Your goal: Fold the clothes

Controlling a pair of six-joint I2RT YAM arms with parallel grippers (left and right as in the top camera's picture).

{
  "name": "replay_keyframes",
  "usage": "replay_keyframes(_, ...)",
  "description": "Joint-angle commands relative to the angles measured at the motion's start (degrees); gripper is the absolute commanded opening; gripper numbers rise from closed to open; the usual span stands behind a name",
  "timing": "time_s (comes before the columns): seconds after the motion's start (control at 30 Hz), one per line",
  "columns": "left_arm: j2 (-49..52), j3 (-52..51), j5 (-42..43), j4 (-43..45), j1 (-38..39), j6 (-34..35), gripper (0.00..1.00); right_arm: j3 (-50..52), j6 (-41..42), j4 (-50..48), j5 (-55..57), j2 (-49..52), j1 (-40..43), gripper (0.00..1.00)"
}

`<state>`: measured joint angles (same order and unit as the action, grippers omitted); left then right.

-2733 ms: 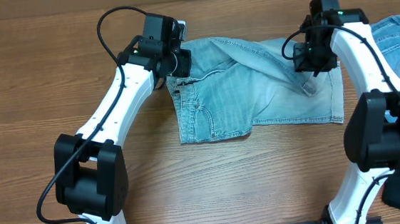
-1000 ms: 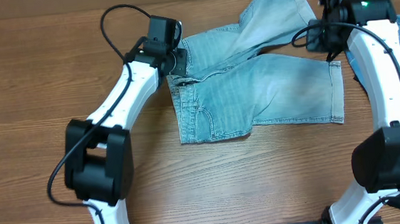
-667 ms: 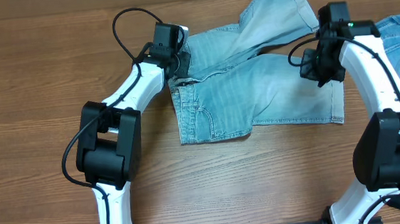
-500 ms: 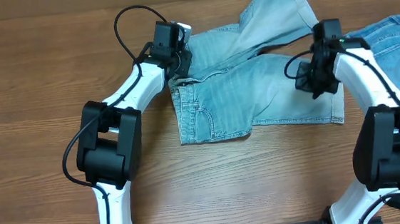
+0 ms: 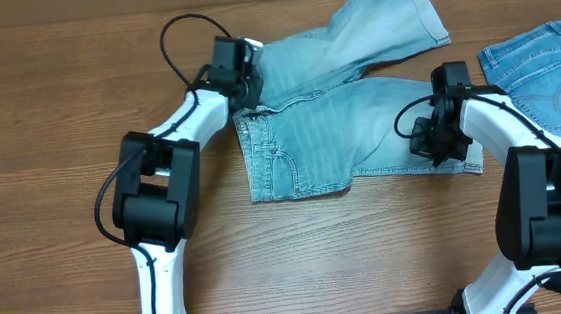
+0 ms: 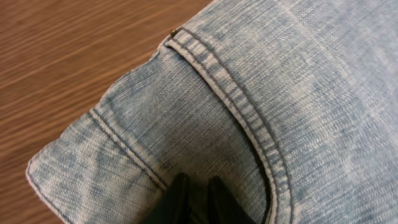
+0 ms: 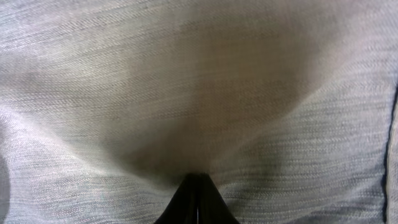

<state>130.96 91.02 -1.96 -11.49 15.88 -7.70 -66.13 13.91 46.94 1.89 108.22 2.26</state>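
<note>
The pale, faded light-blue denim shorts (image 5: 358, 121) are spread across the upper centre of the overhead frame, long axis left to right, one leg splayed toward the upper right. The left gripper (image 6: 198, 198), jaws narrowly parted, is set at the waistband corner at left; the right gripper (image 7: 196, 200), shut and empty on the cloth, sits nearer the lower leg's cuff at right.

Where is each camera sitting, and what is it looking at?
Overhead: above the table, looking straight down at the pale shorts, darker jeans and both arms.
Left wrist: on the left arm, looking down at a stitched seam of the shorts; the left gripper shows at the bottom.
Right wrist: on the right arm, very close to the denim; the shut right gripper shows.
All three see the shorts.
</note>
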Motion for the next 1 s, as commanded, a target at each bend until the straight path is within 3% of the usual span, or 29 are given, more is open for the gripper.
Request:
replay_keyframes(0.0,2.16,0.15,2.71,1.29,-6.51,-1.7,0.16,4.9,1.9,0.96,1.01,0.22,0.11,0.04)
replay_keyframes(0.17,2.16,0.31,3.52,2.95,-12.15,-3.04,0.2,6.6,4.57,4.46,0.31,0.22,0.07,0.04)
replay_keyframes(0.33,1.99,6.62,3.5,-1.11,-11.82,-3.34,0.42,5.73,4.57,5.97,-4.61,0.2,0.07,0.04)
replay_keyframes(0.4,1.81,17.35,3.52,-11.28,-10.84,-1.07,0.54,2.73,4.28,8.17,-4.61,0.2,0.07,0.04)
replay_keyframes(0.53,0.55,34.18,3.61,-33.99,-7.32,8.66,0.59,-8.07,3.69,13.53,-4.59,0.09,0.07,0.15)
replay_keyframes(0.57,0.48,36.68,4.9,-41.77,-5.66,12.52,0.5,-11.37,3.34,13.86,-4.59,0.09,0.07,0.27)
replay_keyframes(0.63,0.79,35.8,6.51,-48.7,-3.61,16.17,0.21,-14.53,0.87,11.72,-4.57,0.09,0.07,0.55)
replay_keyframes(0.67,0.94,33.92,6.49,-50.93,-2.58,18.25,0.19,-14.91,0.59,8.94,-4.52,0.11,0.11,0.63)
replay_keyframes(0.97,0.94,16.26,4.52,-46.34,-2.49,23.19,0.24,-14.88,-5.84,-9.25,-4.37,0.13,0.17,0.63)
